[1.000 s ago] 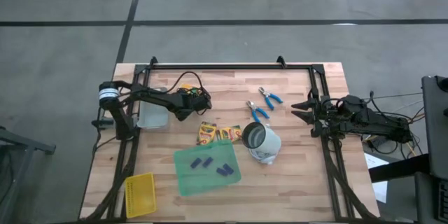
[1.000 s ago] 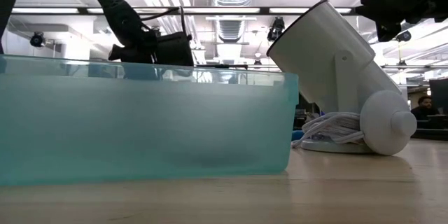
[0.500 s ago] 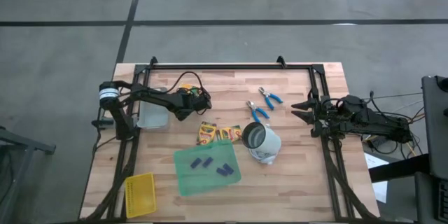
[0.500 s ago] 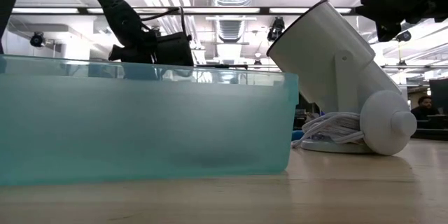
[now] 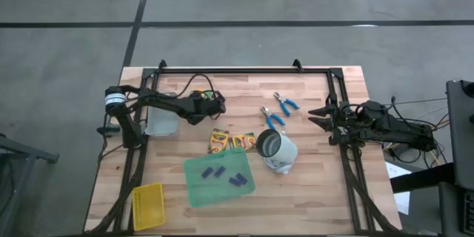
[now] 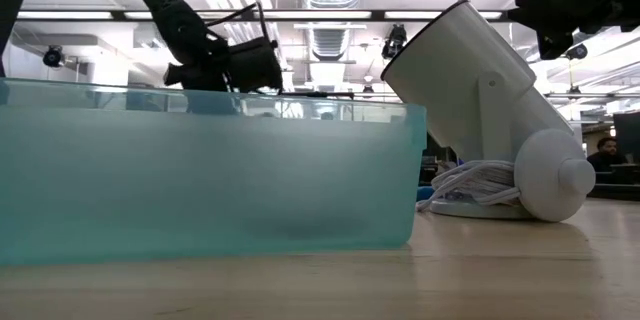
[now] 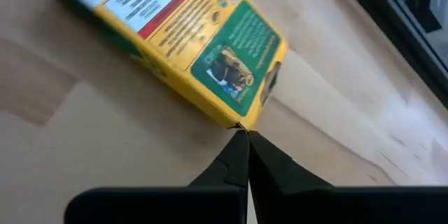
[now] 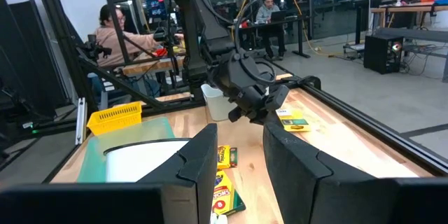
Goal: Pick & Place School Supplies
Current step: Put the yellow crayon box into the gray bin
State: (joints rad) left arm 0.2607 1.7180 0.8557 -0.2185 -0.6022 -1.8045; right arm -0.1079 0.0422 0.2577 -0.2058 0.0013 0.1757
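A yellow-and-green crayon box lies at the far left of the table, also visible past the left arm in the right wrist view. My left gripper slants down at it, shut at one of its corners. Two more crayon boxes lie flat mid-table. Two blue-handled scissor-like tools lie to their right. Several purple-blue pieces rest in a green bin. My right gripper hangs open at the table's right edge. My left gripper has its shut fingertips at the crayon box's lower corner, beside the box's end face. Only the very tips meet the cardboard. The fingers slant down from the table's left. The box looks tilted, and how much of it rests on the wood I cannot tell.
A white tilted lamp-like device stands mid-table. A clear bin sits under the left arm, and a yellow mesh basket is at the near left corner. A translucent teal container wall fills the low view's front.
My left gripper has turned a little at the wrist and stands slightly higher in the low view. My right arm has kept still.
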